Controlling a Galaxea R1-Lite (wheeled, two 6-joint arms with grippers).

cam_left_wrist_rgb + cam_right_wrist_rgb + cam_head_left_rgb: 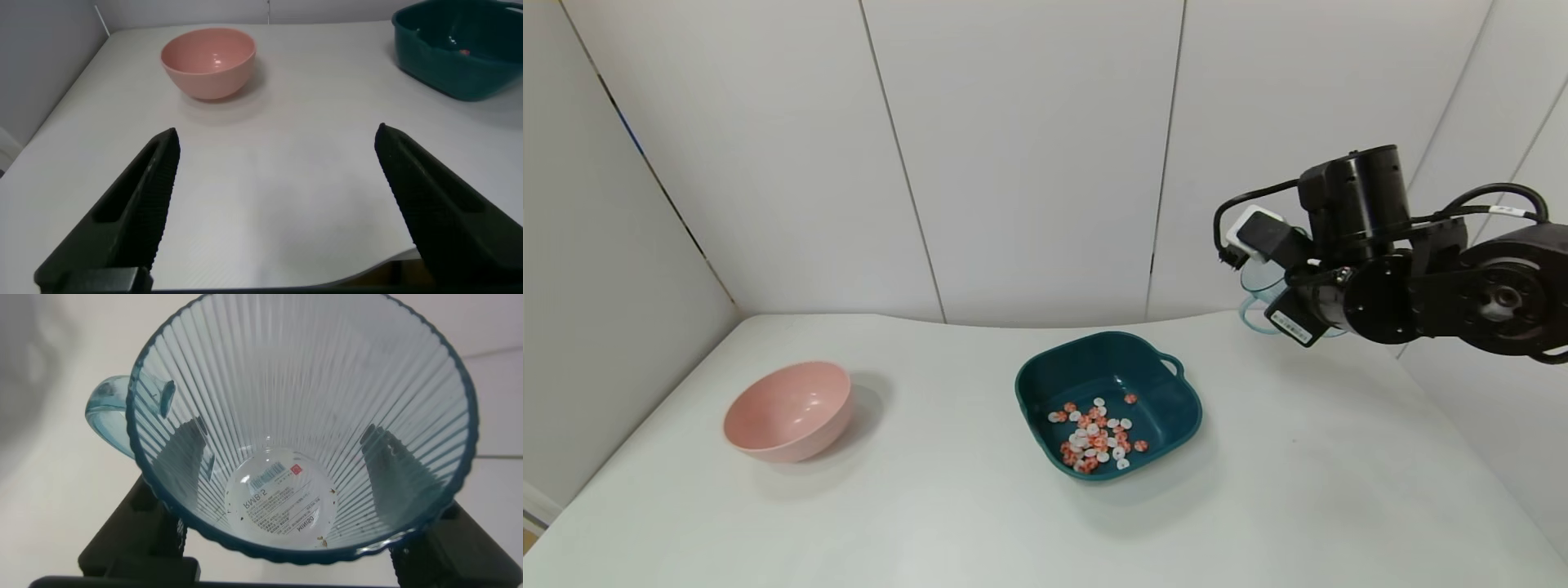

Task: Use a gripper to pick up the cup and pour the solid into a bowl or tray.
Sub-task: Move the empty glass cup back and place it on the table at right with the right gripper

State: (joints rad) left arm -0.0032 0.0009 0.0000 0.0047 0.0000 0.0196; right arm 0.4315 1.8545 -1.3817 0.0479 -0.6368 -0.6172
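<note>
Blue cup [302,433] seen empty, clamped by right gripper [302,539], in wrist view; solid [1096,434] in tray [1058,377]; left gripper [278,212] held wide.

Pink bowl [789,411] on white table [931,523]

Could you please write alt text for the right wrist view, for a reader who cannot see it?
The right gripper holds an empty ribbed light-blue cup between its fingers, seen from above its mouth. A label shows through its base, and its loop handle sticks out sideways.
</note>
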